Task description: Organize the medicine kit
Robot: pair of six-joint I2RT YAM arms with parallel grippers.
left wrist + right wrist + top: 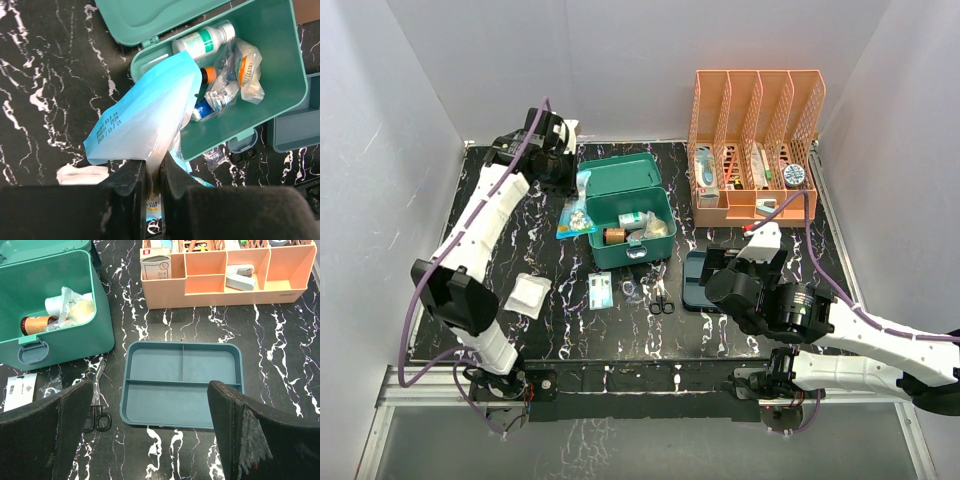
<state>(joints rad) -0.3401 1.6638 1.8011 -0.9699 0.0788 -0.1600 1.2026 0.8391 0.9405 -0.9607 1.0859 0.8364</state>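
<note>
So the teal medicine kit (630, 225) is sitting around the middle of the black marble desk (580, 335), toward the back, with its lid flipped open and leaning away from the arms. The orange mesh rack (757, 130) is off to its right, and the flat blue-grey tray (165, 365) lies just beside the kit's front right corner. The left gripper (152, 170) has its jaws pinched nearly together on the upper part of a blue-and-white pouch (145, 120) with some date print on it. From the left wrist camera, the pouch hangs over the kit's corner by the hinge, partly covering what's inside. Already in the kit are a white bottle (202, 42) with a green label, a brown bottle (35, 325) with an orange cap, and a few clear plastic packets I can't really read. The right gripper (150, 390) has its jaws spread wide with nothing in them, hovering over the tray, whose compartments look bare. A pair of scissors (97, 405) lies on the desk between the kit and the tray. There's also a white gauze pad (530, 295) out on the left side, near the left arm.
</note>
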